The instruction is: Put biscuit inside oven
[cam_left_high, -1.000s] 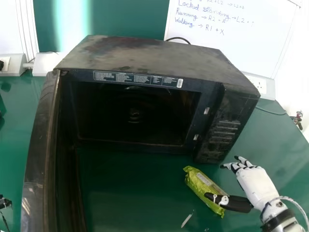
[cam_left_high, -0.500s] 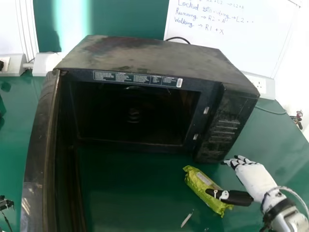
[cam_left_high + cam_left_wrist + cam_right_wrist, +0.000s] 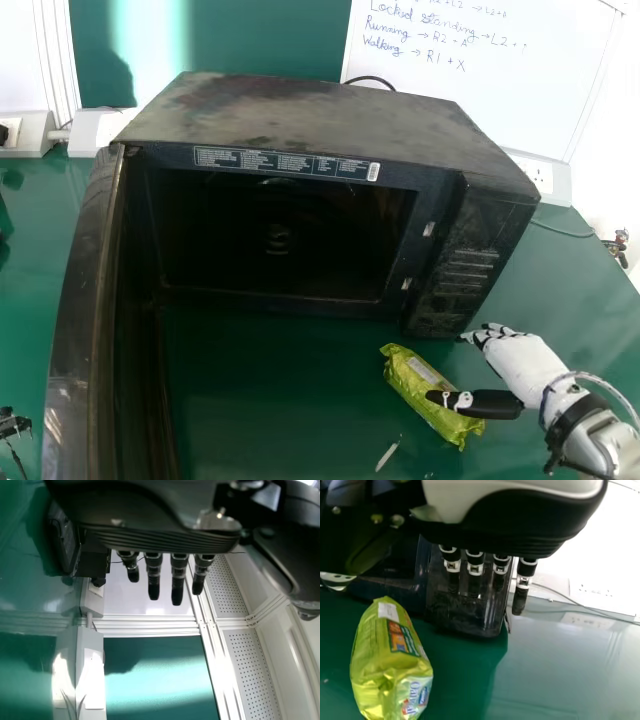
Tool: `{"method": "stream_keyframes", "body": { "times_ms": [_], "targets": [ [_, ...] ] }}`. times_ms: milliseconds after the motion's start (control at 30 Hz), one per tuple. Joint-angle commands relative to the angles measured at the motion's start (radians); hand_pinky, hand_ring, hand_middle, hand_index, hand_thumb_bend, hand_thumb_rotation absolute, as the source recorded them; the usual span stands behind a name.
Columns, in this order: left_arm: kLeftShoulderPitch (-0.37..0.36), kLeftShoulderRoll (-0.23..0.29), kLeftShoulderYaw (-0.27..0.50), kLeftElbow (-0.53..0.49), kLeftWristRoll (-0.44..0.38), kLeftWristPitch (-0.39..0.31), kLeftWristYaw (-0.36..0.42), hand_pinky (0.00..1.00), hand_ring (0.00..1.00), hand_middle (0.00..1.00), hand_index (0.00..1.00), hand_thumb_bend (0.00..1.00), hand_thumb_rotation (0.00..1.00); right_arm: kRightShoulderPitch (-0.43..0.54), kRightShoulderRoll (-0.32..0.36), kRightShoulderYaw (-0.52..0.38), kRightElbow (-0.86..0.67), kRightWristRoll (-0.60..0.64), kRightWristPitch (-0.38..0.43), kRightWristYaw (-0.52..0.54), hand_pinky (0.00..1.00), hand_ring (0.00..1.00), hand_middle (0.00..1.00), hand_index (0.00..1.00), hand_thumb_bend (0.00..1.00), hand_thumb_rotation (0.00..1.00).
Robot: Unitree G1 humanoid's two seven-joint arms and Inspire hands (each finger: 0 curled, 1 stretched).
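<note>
A black oven (image 3: 300,130) stands on the green table with its door (image 3: 85,320) swung wide at the left. The yellow-green biscuit pack (image 3: 415,385) lies on the table before the oven's right front corner. My right hand (image 3: 520,365) is right of the pack, fingers straight, its thumb over the pack's right side; whether they touch I cannot tell. In the right wrist view the hand (image 3: 510,517) has its fingers extended beside the biscuit pack (image 3: 387,655). My left hand (image 3: 12,425) is at the left edge; in the left wrist view the hand (image 3: 165,577) has straight fingers.
A small white strip (image 3: 388,455) lies on the table (image 3: 290,400) near the biscuit pack. Behind the oven are a whiteboard (image 3: 480,80) and a socket box (image 3: 540,175) with a cable. The open door borders the left of the space before the oven.
My right hand has shifted slightly, its wrist higher in the picture than a second ago. The lower end of the biscuit pack has swung a little to the right.
</note>
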Motion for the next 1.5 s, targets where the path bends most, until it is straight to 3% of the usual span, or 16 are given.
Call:
{"method": "stream_keyframes", "body": {
  "times_ms": [0,533,1000,1467],
  "targets": [
    [0.015,-0.007,-0.002,-0.011,0.011,-0.001,0.007,0.96,0.93,0.92,0.98,0.92,1.0,-0.006,-0.025,0.011,0.009,0.007,-0.01,0.002,0.8,0.89,0.93,0.91,1.0,0.67],
    [0.034,-0.024,-0.013,-0.035,0.029,-0.014,0.008,0.96,0.93,0.92,0.98,0.92,1.0,0.038,-0.001,0.049,-0.071,-0.18,0.012,-0.087,0.77,0.87,0.91,0.89,1.0,0.7],
    [0.038,-0.044,-0.018,-0.062,0.047,-0.005,0.015,0.95,0.91,0.91,0.96,0.93,1.0,0.123,0.098,0.051,-0.201,-0.324,0.057,-0.138,0.81,0.87,0.91,0.88,1.0,0.68],
    [0.047,-0.041,-0.019,-0.07,0.052,-0.01,0.016,0.95,0.92,0.91,0.97,0.92,1.0,0.157,0.185,0.077,-0.217,-0.401,0.067,-0.193,0.77,0.84,0.89,0.86,0.99,0.65]
  ]
}}
